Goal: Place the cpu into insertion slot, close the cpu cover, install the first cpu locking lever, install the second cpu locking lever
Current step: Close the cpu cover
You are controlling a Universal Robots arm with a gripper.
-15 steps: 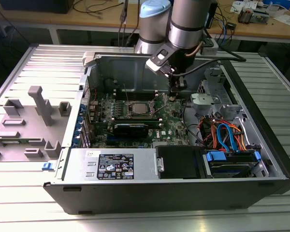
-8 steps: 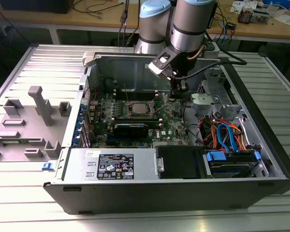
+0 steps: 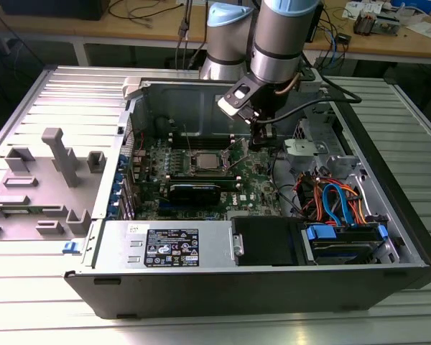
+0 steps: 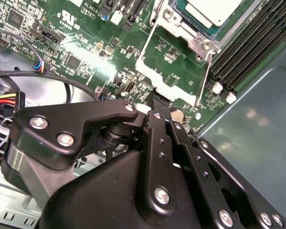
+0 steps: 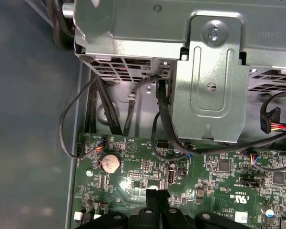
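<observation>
The cpu [image 4: 213, 10], with its dull silver top, lies flat in the insertion slot [image 4: 188, 34] on the green motherboard; in the exterior view it is a small square [image 3: 203, 162] at mid-board. The cpu cover [image 4: 142, 58] is swung open, and green board shows through its window. A thin wire locking lever [image 4: 208, 71] runs along the cover's side. My gripper [image 4: 158, 101] is shut with nothing between its fingers. Its black tip is at the cover's free edge, low over the board [image 5: 157, 194]. In the exterior view the gripper [image 3: 258, 142] hangs to the right of the socket.
Long black memory slots [image 4: 248, 43] run beside the socket. A coin battery [image 5: 109, 163], a grey metal drive bracket [image 5: 209, 81] and black cables sit close to the fingers. The case holds a graphics card [image 3: 194, 192], a power supply [image 3: 172, 248] and coloured cables [image 3: 334, 201]. A grey fixture [image 3: 50, 180] stands outside.
</observation>
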